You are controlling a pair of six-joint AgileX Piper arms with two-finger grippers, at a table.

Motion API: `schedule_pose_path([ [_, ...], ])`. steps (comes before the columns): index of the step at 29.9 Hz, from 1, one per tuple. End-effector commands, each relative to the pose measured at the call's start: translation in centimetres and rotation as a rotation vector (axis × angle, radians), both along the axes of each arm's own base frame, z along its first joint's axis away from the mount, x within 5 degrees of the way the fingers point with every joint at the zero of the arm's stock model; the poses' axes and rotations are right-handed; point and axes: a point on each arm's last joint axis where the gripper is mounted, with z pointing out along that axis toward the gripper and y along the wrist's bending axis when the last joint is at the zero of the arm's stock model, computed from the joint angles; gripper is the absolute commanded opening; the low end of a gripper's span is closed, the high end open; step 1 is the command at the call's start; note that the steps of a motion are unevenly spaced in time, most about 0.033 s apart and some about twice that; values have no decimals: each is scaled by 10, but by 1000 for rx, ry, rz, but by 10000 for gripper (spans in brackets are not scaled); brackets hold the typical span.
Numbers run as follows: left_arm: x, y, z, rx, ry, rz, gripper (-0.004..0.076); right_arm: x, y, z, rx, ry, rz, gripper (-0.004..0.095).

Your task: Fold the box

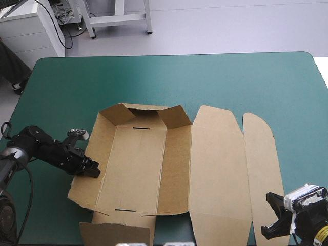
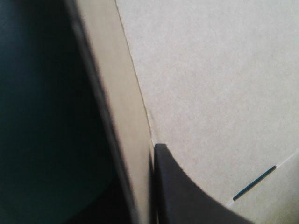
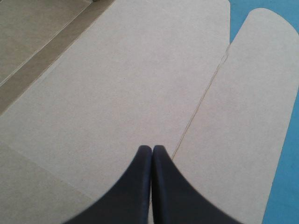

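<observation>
While the brown box lies in the middle of the teal-green cover, its far wall and corner flaps stand raised, and its wide lid and rounded flap lie flat toward the right. The left gripper pinches the box's left wall; one black finger presses the inner face, the other is hidden behind the board. The right gripper, near the table's near right corner, hovers over the crease between lid and rounded flap, fingers pressed together, holding nothing.
</observation>
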Motion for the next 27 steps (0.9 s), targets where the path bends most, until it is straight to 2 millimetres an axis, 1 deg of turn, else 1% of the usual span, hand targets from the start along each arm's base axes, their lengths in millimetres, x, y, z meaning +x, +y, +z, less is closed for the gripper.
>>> schedule_pose_path([
  [1, 14, -1, 22, 10, -145, 29, -8, 3, 2, 13, 35, -77, 7, -15],
  [4, 28, 2, 42, 34, -233, 31, -8, 3, 2, 13, 35, -77, 7, -15],
  [6, 38, 4, 61, 60, -306, 20, -8, 3, 2, 13, 36, -79, 7, -14],
  [8, 48, 3, 84, 129, -393, -32, -8, 3, 2, 13, 36, -79, 7, -15],
  [9, 51, 2, 92, 169, -424, -63, -8, 3, 2, 13, 36, -79, 7, -15],
  [11, 58, -7, 111, 275, -503, -154, -8, 3, 2, 13, 36, -79, 7, -15],
  [15, 66, -37, 138, 444, -671, -313, -8, 3, 2, 13, 36, -79, 7, -14],
  [19, 71, -73, 153, 586, -879, -455, -8, 3, 2, 13, 36, -79, 7, -15],
  [22, 73, -103, 155, 692, -999, -595, -8, 3, 2, 13, 39, -78, 5, -15],
  [25, 74, -129, 150, 772, -1081, -727, -8, 3, 2, 13, 39, -77, 5, -15],
  [27, 76, -146, 148, 816, -1144, -782, -8, 3, 2, 13, 41, -76, 4, -15],
])
